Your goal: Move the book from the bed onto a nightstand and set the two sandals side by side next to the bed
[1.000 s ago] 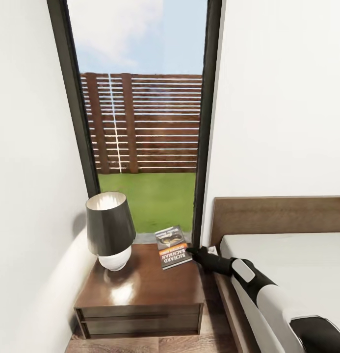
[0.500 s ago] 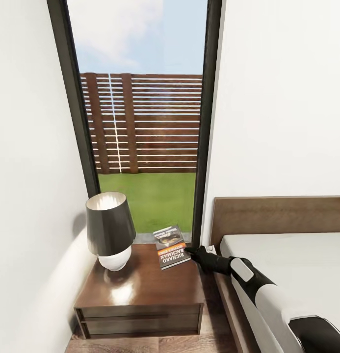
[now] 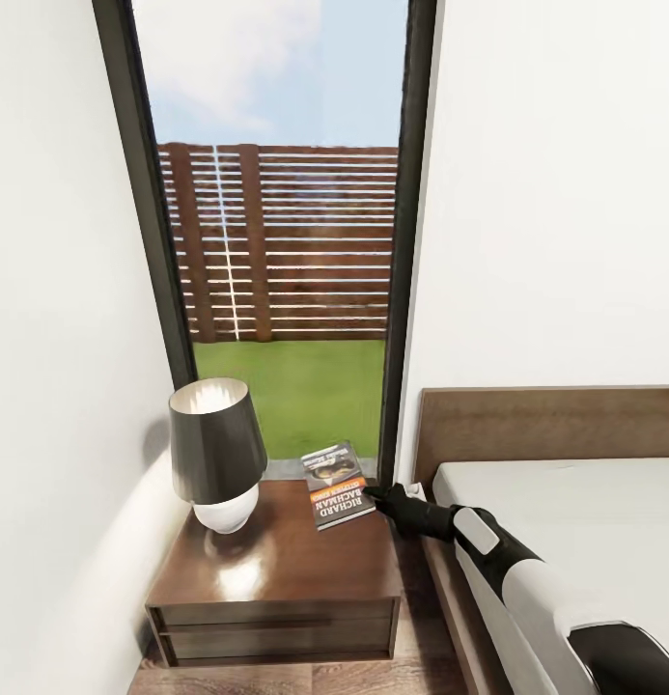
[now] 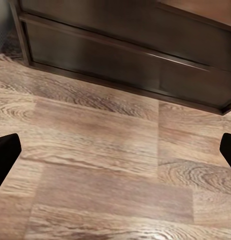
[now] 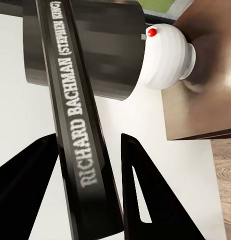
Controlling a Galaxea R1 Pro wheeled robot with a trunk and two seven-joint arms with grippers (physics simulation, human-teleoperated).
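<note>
The right end effector (image 3: 376,494) is closed on the near right edge of the book (image 3: 335,485). The book is held tilted above the far right corner of the nightstand (image 3: 276,565), long axis running from front toward the window, beside the lamp (image 3: 216,452). The left end effector (image 4: 115,152) hangs spread wide over the floor (image 4: 105,175), empty.

Wood floor and a dark cabinet

The left gripper (image 4: 115,150) is wide open over the brown wood floor (image 4: 105,170), near a dark wooden cabinet (image 4: 135,55).
</note>
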